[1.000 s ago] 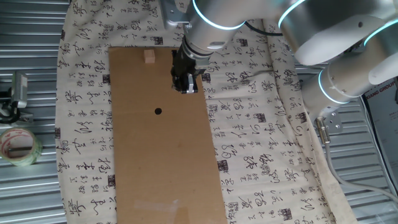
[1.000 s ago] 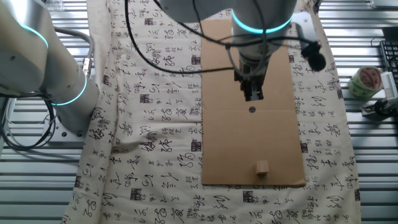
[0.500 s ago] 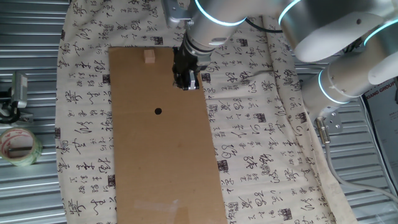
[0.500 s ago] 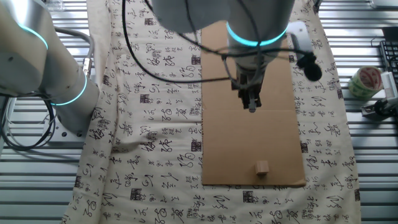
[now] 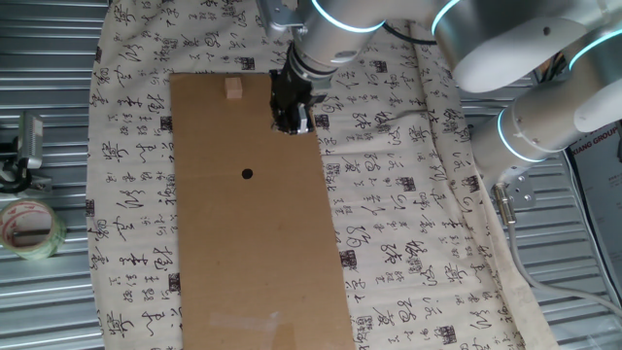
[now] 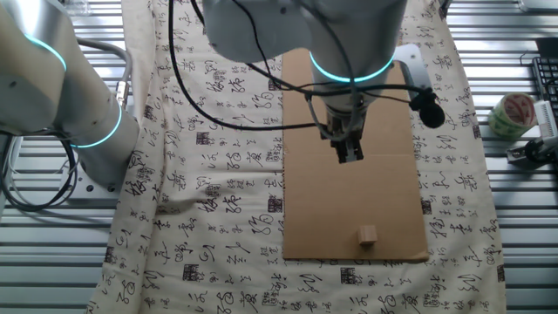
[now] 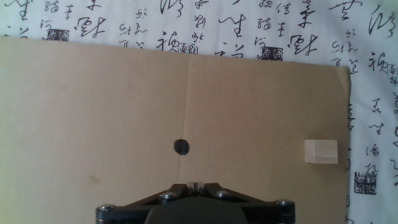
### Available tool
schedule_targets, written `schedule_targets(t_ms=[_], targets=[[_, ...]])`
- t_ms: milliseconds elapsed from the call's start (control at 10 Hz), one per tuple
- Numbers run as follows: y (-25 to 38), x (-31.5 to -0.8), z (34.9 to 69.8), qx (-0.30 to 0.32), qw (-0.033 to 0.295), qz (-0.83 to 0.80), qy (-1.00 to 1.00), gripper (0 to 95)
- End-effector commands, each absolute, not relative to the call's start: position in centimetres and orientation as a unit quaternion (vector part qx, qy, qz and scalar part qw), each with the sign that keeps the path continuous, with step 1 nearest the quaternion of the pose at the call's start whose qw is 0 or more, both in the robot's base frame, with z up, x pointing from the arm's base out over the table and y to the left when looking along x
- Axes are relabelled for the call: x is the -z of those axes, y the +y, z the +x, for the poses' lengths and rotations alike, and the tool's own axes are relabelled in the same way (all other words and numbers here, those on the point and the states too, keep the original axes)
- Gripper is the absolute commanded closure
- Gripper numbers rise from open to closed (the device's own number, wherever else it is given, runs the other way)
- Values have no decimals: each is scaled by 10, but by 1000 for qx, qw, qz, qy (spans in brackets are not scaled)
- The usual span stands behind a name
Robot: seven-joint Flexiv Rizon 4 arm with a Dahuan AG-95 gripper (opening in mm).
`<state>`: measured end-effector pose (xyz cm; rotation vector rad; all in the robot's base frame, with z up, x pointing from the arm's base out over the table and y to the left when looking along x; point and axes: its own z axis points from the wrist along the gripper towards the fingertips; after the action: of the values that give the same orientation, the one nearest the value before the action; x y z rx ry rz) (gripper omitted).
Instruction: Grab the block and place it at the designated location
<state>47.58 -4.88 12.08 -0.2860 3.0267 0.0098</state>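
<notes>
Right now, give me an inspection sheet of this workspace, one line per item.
Surface: brown cardboard sheet lying on a calligraphy-printed cloth over a ribbed metal table.
Job's things: block on the cardboard near one end, untouched; black dot uncovered, apart from the block.
Clutter: tape roll on the metal beside the cloth.
Grippers: gripper over the cardboard, fingers together, holding nothing.
Cables: black cable looping off the arm above the cloth.
Surroundings: a second arm segment with a lit ring at the cloth's edge.
</notes>
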Motion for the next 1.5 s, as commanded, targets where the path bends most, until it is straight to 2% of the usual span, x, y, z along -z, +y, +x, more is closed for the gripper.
schedule_targets(t_ms=[100, 600, 1500], targets=[[-49, -121, 476, -4, 51, -84, 995, 950], [-59, -116, 474, -8, 56, -22, 998, 950], [-83, -114, 480, -12, 53, -10, 998, 950]])
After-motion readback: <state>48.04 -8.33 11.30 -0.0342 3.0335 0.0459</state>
